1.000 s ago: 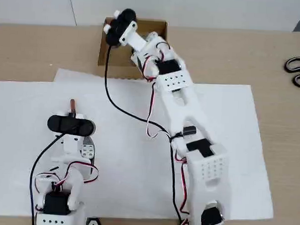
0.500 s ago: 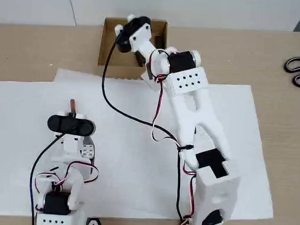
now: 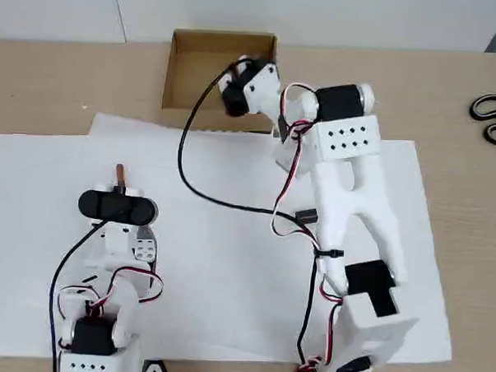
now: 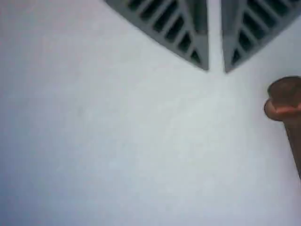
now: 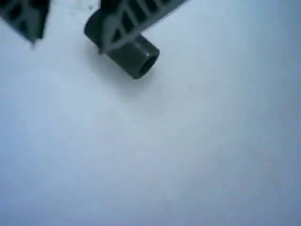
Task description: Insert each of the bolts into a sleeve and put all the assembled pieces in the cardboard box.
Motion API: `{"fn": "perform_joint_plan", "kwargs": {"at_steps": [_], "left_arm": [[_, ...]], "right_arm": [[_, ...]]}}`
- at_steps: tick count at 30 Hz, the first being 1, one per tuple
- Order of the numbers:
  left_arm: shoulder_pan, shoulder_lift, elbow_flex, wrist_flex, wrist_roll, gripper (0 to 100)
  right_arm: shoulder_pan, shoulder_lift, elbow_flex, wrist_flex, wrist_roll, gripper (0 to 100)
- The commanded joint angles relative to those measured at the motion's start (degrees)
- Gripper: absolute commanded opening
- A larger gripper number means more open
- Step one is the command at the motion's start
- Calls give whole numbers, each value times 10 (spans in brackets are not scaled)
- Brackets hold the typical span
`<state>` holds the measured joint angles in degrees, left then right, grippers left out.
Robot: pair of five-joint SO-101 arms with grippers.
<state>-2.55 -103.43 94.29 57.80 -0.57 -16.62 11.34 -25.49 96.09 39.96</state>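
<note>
Left gripper [image 4: 216,69]: jaws closed down to a thin slit, inner edges parallel, nothing between them, only white paper [image 3: 211,275] showing through the gap. The bolt [image 4: 284,101] is brown and lies on the paper just beside one jaw, outside the grip. Can't tell whether it touches the jaw. In the high view the bolt pokes out just above my left wrist's black camera housing, left of centre in the frame, and points toward the top.

Right gripper [image 5: 66,46]: jaws spread wide, nothing grasped. One sleeve [image 5: 134,54], a dark short tube, lies on its side on the paper at the tip of one finger, and that finger overlaps its near end. The open bore faces away from the jaw. Contact or a small gap there, can't tell. The other finger is well apart from it.

High view: my right arm runs from the lower right of the frame up to upper centre, wrist over the lower right corner of the cardboard box [image 3: 208,69]. The box sits at top centre on the table [image 3: 450,88], its lower edge at the paper's top edge. The part of its floor I can see is bare cardboard. My left arm is in the lower left. Scissors [image 3: 494,118] lie at the right edge, well apart from both arms.
</note>
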Motion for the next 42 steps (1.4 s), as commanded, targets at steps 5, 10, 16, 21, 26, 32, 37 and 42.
{"fn": "perform_joint_plan", "kwargs": {"at_steps": [5, 10, 16, 21, 26, 32, 37, 42], "left_arm": [[-4, -4, -3, 3, 0, 6], [-4, -4, -3, 3, 0, 6], [-4, -4, -3, 3, 0, 6], [-4, -4, -3, 3, 0, 6], [-4, -4, -2, 3, 0, 6], [-4, -4, -2, 3, 0, 6], [-4, -4, -2, 3, 0, 6], [-4, -4, -2, 3, 0, 6]], "right_arm": [[2, -98, 140, 2, 116, 111], [6, -105, 207, -3, 193, 111], [13, -104, 261, -36, 267, 112], [22, -104, 309, -81, 317, 112], [38, -103, 346, -131, 353, 112], [50, -82, 341, -151, 369, 112], [49, -65, 309, -148, 369, 121], [49, -63, 298, -147, 380, 169]]}}
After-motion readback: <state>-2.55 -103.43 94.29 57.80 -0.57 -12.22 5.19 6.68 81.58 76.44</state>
